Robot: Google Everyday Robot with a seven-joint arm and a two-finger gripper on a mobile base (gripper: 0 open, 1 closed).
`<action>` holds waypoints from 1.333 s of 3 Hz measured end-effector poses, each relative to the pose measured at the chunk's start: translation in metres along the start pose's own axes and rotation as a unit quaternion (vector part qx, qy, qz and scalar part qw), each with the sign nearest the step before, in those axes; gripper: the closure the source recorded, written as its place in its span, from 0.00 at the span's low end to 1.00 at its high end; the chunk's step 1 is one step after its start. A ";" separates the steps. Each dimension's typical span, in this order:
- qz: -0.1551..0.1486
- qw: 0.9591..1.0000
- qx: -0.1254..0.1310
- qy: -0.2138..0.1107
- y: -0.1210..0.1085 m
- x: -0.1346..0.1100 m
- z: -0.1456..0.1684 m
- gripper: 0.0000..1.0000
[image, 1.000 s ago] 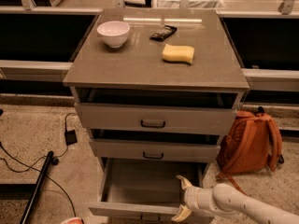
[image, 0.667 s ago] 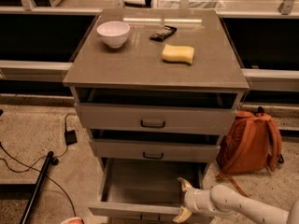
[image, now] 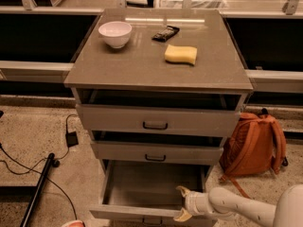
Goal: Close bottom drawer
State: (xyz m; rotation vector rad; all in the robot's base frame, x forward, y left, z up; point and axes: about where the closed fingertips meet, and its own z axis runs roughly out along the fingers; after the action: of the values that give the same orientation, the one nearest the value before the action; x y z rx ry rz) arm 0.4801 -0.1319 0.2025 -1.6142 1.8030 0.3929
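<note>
Three drawers counted in grey cabinet (image: 156, 74), centre of view, on speckled floor. Found bottom drawer (image: 151, 186) standing far out toward camera, wide bare interior exposed, short front panel at lower frame edge, handle only partly visible there. Noted top drawer (image: 156, 119) ajar, dark gap above its tall front; middle drawer (image: 156, 152) likewise ajar, less so. Logged orange backpack (image: 253, 143) upright on floor just right of cabinet, beside middle drawer level. Traced pale arm (image: 241, 211) in from lower right corner, roughly level, reaching left to bottom drawer's front. Marked black pole (image: 35, 190) slanting across floor at lower left, thin cables around it. Placed gripper (image: 178, 203) at bottom drawer's front panel, right of centre: fingers spread apart, upper one over drawer interior, lower one at panel's top edge or outer face, cannot tell which; nothing clamped between. On cabinet top, back left: white bowl (image: 115, 33), upright. Right of centre: yellow sponge (image: 180, 54), flat, well apart from bowl. Just behind sponge: small dark flat item (image: 165, 33), type unclear. Left of cabinet on floor: small black adapter (image: 72, 138) on a cable.
</note>
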 end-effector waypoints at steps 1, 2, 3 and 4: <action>-0.002 1.000 -0.001 0.001 -0.001 -0.001 0.003 0.36; -0.007 1.000 0.004 -0.006 -0.010 -0.013 0.005 0.35; -0.008 1.000 0.013 -0.011 -0.030 -0.022 0.010 0.27; -0.006 1.000 0.019 -0.011 -0.055 -0.026 0.017 0.27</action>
State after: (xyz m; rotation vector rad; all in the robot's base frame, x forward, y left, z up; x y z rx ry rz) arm 0.5374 -0.1117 0.2191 -1.5875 1.7723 0.3669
